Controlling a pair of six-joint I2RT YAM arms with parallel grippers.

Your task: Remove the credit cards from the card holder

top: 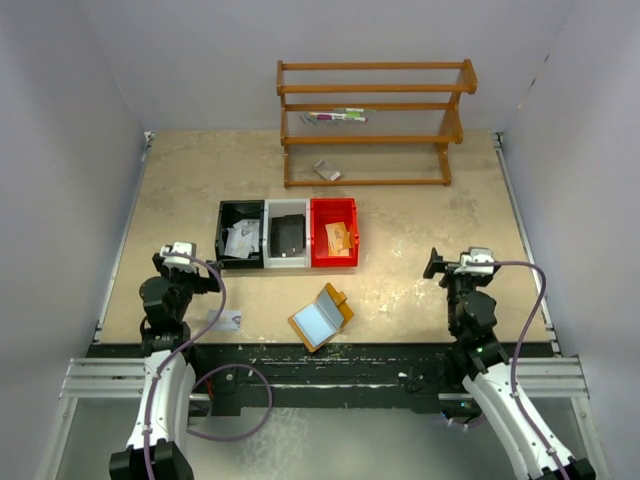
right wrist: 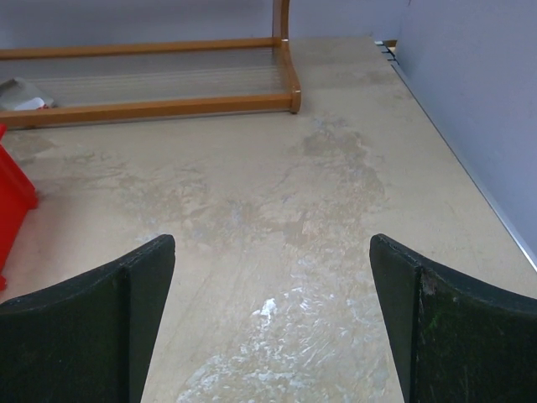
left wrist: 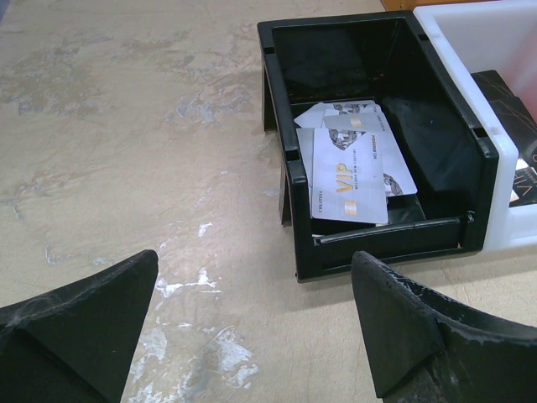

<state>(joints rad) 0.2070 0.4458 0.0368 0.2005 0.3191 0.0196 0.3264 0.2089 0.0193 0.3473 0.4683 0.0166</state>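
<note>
Left claw (left wrist: 252, 281), right claw (right wrist: 270, 252): both agape.

i see my left gripper (top: 181, 256) held up on the left side, its two fingers (left wrist: 84, 332) spread wide with nothing between them. my right gripper (top: 458, 266) mirrors it on the right, fingers (right wrist: 88, 323) likewise wide apart and empty. both arms stand folded above their bases, grippers pointing forward and slightly down.
</note>
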